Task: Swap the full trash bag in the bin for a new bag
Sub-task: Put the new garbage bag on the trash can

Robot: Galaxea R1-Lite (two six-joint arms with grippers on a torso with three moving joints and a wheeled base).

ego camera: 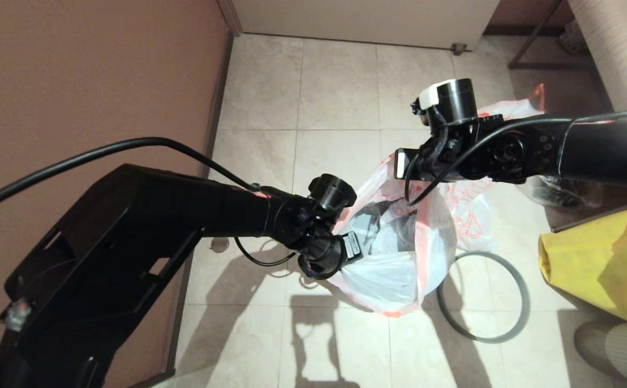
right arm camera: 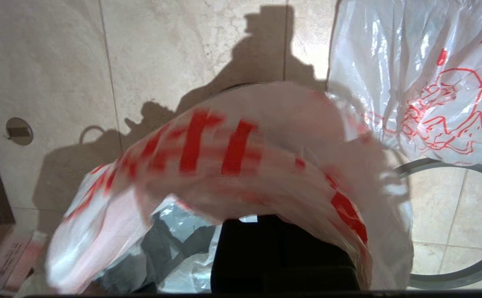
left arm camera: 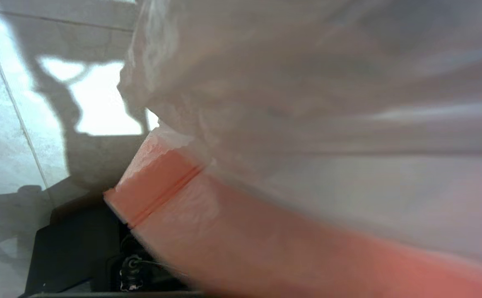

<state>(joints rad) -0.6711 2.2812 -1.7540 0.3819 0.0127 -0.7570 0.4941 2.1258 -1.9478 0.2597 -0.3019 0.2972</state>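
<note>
full trash bag held spread between both grippers above the floor

writing: the full trash bag (ego camera: pixel 399 253) carries red printed characters along its upper edge, seen in the right wrist view as thick red strokes, too smeared to read. the new bag (ego camera: pixel 472 207) shows a red line drawing and small red marks; no character on it can be made out. a small white label sits on the left wrist unit, lower centre of the head view; its text is too small to read. the big yellow bag (ego camera: pixel 599 264), right edge of the head view, bears a black curved mark, only partly in frame.

containers: the full trash bag hangs in the centre of the head view with its mouth pulled apart. through the thin film, dark shapes and pale folds show; i cannot tell whether they are the bin or something else. the new bag lies on the tiles behind and to the right of it, largely hidden by the right arm. the grey ring rim (ego camera: pixel 483 296) lies flat on the tiles at lower right of centre, just beside the full trash bag.

grippers: the left gripper (ego camera: pixel 354 245) is clamped on the full trash bag's left edge. the right gripper (ego camera: pixel 399 164) is at the bag's upper edge, jaws closed, film draped over it.
</note>
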